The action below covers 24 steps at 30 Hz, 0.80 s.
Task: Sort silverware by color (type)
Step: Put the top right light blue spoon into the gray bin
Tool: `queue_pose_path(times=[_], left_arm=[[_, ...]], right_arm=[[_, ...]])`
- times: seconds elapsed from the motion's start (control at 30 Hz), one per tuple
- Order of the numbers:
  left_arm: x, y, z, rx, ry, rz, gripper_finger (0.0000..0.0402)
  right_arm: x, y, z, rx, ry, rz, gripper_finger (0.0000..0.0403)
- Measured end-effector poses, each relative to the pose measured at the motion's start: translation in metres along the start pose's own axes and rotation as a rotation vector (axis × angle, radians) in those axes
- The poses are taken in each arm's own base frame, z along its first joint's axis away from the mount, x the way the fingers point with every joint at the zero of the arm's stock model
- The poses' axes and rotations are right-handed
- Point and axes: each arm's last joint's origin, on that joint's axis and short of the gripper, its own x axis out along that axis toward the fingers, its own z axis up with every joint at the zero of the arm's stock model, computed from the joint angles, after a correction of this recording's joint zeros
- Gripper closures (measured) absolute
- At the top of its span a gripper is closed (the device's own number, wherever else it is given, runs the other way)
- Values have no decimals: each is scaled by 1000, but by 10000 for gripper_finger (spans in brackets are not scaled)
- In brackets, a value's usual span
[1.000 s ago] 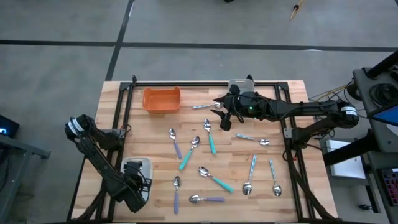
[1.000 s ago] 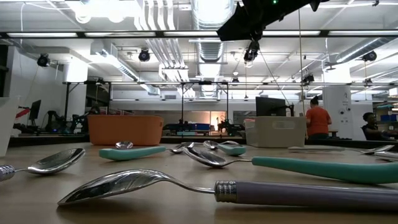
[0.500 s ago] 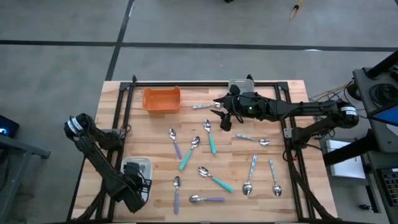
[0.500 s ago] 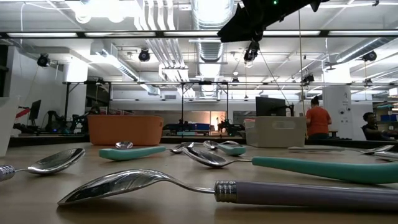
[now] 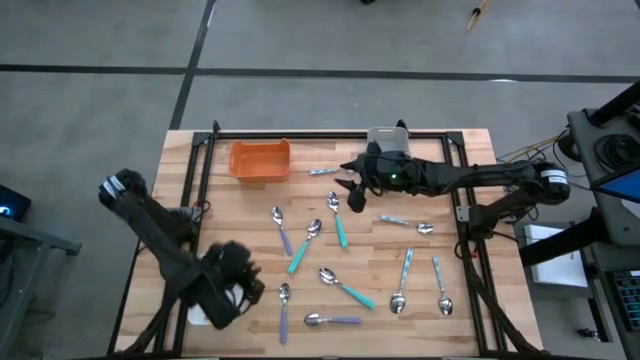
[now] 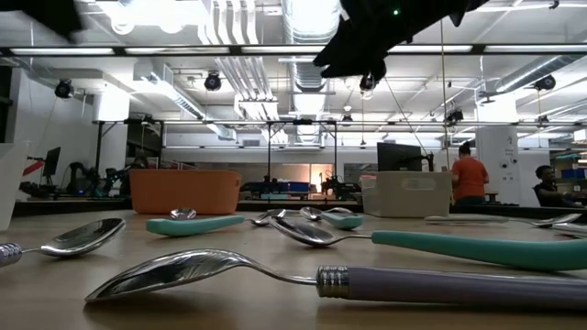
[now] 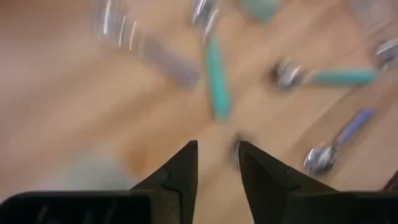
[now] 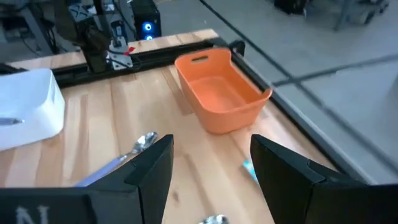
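Left tool [image 5: 240,280] hangs over the front-left of the wooden surface [image 5: 440,200], well above the white tray [image 5: 205,312], fingers [image 7: 183,171] a little apart with nothing between them. Right tool [image 5: 352,190] hovers at the back centre, between the orange tray [image 5: 260,160] and the grey tray [image 5: 385,135], fingers half open and empty.

Spoons lie loose across the surface: teal-handled ones [image 5: 340,228] mid-surface, lavender ones [image 5: 284,238] toward the front and left, pale blue ones [image 5: 405,270] on the right. One pale-handled spoon [image 5: 322,171] lies just beside the orange tray, near the right tool. One spoon [image 8: 7,122] seems to sit in the white tray; its handle colour is not clear.

Step in hand, as I judge it: between picks, most sorting left to do. Next move likely calls for the left tool to drop over the nearby lavender spoon, line its fingers across the thin handle and close low against the wood. Left tool's nearest target looks like the lavender spoon [image 5: 284,300] just beside it.
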Motion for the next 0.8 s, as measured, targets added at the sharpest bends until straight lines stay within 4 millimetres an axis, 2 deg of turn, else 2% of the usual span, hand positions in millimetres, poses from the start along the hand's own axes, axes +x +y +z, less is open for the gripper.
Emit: queue_pose_path(times=[0.07, 0.2, 0.33, 0.43, 0.57, 0.7, 0.8], left_arm=[[-1, 6, 19, 127, -87, 1, 321], [2, 21, 51, 334, -215, 38, 335], [9, 30, 74, 518, -298, 50, 354], [14, 35, 86, 595, -392, 61, 365], [19, 37, 89, 678, -480, -37, 379], [29, 40, 76, 812, -551, -244, 397], [39, 52, 65, 857, -625, -331, 400]], right_arm=[[5, 1, 0, 35, 24, -4, 198], [14, 4, 13, 60, 72, -9, 198], [29, 8, 24, 34, 173, -22, 198], [37, 10, 33, 4, 263, -35, 198], [44, 12, 38, -6, 405, -58, 198], [47, 12, 31, -14, 573, -89, 198], [44, 10, 22, 20, 682, -126, 198]])
